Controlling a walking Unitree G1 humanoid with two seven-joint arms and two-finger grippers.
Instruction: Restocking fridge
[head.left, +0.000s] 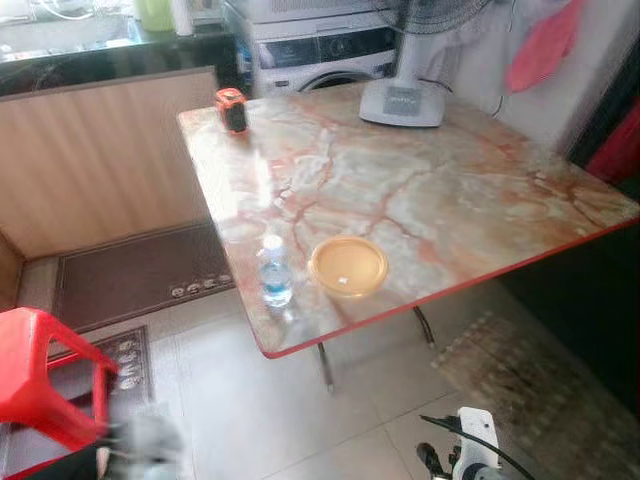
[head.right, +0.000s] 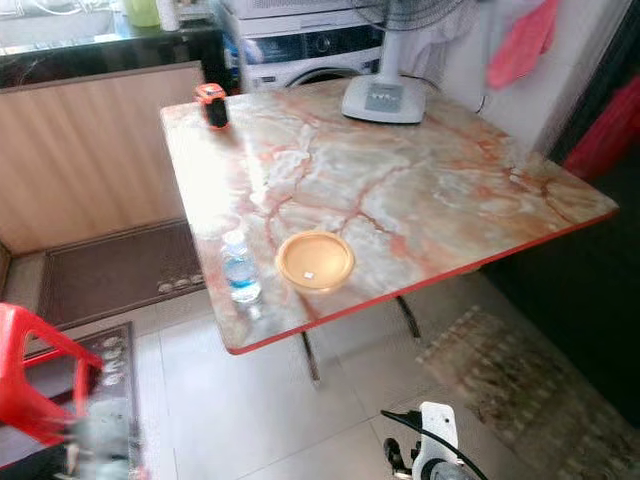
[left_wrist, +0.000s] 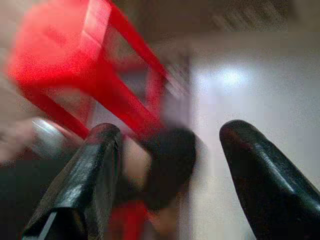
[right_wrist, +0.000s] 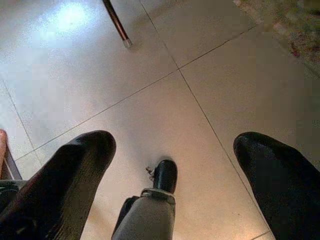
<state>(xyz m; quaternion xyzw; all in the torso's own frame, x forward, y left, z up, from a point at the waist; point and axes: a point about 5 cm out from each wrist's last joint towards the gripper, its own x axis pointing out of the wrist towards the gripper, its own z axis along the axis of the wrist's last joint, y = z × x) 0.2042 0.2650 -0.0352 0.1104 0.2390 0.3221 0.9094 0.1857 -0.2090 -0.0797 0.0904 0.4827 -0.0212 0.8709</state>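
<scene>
Water bottle (head.left: 275, 272) beside orange bowl (head.left: 348, 266) on marble table (head.left: 480, 190).

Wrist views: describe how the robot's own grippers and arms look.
Each gripper has two long, glossy black fingers with rounded tips: left gripper, right gripper. In the head view, the right arm's end is white and silver, with a thin black cable looping off it.

Legible text: none. Water bottle (head.left: 275, 272), label too blurred to read. Washing machine (head.left: 322, 52), control panel markings too small to make out. Fan base (head.left: 402, 102), panel possibly printed, unreadable.
</scene>
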